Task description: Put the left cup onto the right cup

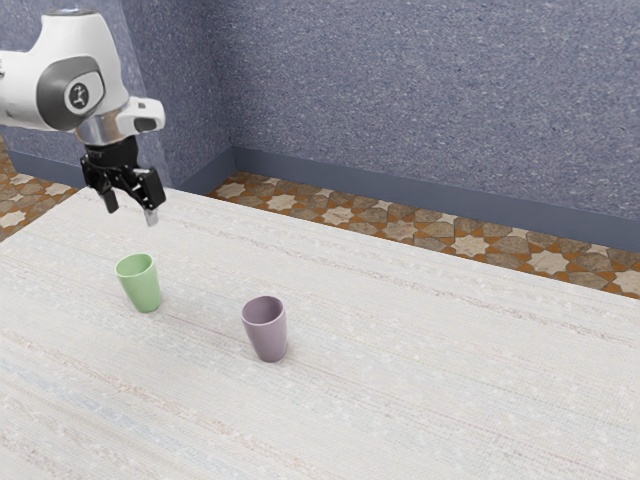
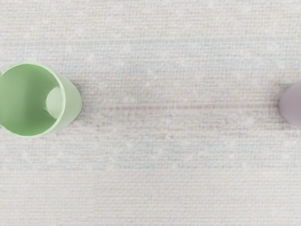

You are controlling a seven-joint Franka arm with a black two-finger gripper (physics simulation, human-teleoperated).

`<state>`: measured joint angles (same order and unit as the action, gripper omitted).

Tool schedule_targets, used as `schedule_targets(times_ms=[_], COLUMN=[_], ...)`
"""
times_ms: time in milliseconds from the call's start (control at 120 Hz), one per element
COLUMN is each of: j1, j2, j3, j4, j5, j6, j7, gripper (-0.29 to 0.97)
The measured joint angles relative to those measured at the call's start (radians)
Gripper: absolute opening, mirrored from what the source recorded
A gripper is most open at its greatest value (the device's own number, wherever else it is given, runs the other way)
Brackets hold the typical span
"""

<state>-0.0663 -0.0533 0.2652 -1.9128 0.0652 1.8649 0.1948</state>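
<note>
While the gripper (image 1: pixel 129 207) hangs high with its fingers wide and empty, the green cup (image 1: pixel 138 282) stands below it, and the purple cup (image 1: pixel 265 327) stands farther off.

The exterior view looks down across the table (image 1: pixel 420 390) from the side. The wrist view faces straight down, nearer; both show the green cup (image 1: pixel 138 282).

No legible words or numbers; a dark emblem (image 1: pixel 80 96) marks the arm's (image 1: pixel 25 75) grey joint cap (image 1: pixel 62 82).
</note>
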Motion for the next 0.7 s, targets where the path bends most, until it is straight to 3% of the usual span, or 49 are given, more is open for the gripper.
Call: schedule_targets(times_ms=[200, 442, 700], j1=[0.004, 0.021, 0.000], j2=[0.041, 0.091, 0.155], j3=[0.031, 0.053, 0.075], j4=[-0.016, -0.016, -0.003], j5=[0.010, 0.012, 0.011], j6=[0.066, 0.121, 0.169], j7=[0.033, 0.077, 0.120], gripper=[0.64, 0.42, 0.38])
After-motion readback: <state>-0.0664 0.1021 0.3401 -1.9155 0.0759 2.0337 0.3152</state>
